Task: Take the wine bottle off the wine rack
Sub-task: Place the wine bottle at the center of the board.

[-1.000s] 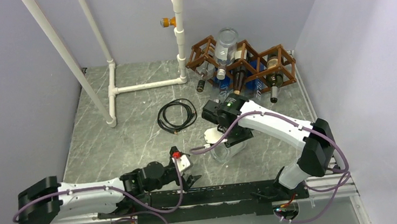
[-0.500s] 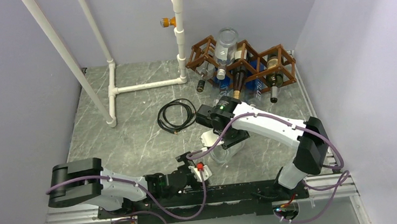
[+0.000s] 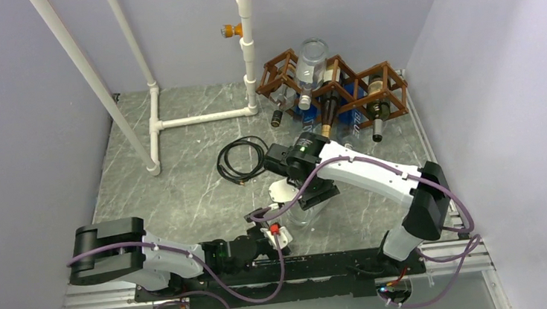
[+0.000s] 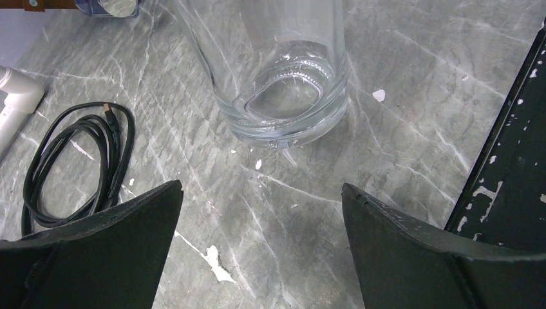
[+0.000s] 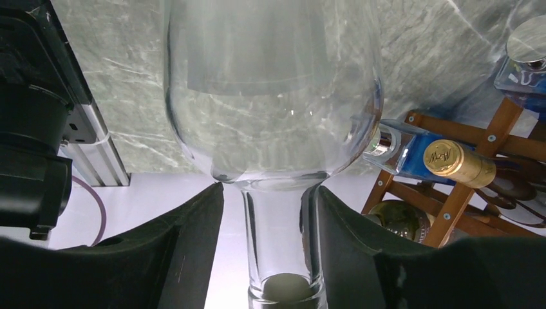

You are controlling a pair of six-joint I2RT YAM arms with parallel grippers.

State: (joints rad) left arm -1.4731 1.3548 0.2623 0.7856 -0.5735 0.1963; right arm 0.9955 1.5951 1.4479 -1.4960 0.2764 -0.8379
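1. My right gripper (image 5: 269, 193) sits around the neck of the wine bottle (image 5: 270, 116), but only loosely. A second ago it was clamped tight. Now a strip of light shows between the fingers (image 5: 193, 257) and the glass.
2. The wine bottle is off the wine rack (image 3: 339, 89). It stands base-down on the marbled table (image 4: 399, 77), close in front of the arm bases, and is clear glass throughout.
3. My left gripper (image 4: 261, 190) is spread as wide as it goes, low over the table. The bottle's base lies just ahead of its fingertips and touches neither.
4. A second ago the left arm lay stretched out with its gripper off to the bottle's left. It has since edged in a little, and the gripper now sits just beside the bottle's foot.
5. The right arm has drifted slightly left in the overhead view.
6. The wine rack is at the back right by the wall, well apart from the bottle. It holds other bottles, including a gold-capped one (image 5: 454, 161) whose neck pokes out of it.
7. A coiled black cable (image 3: 221, 163) lies on the table, left of the right arm.
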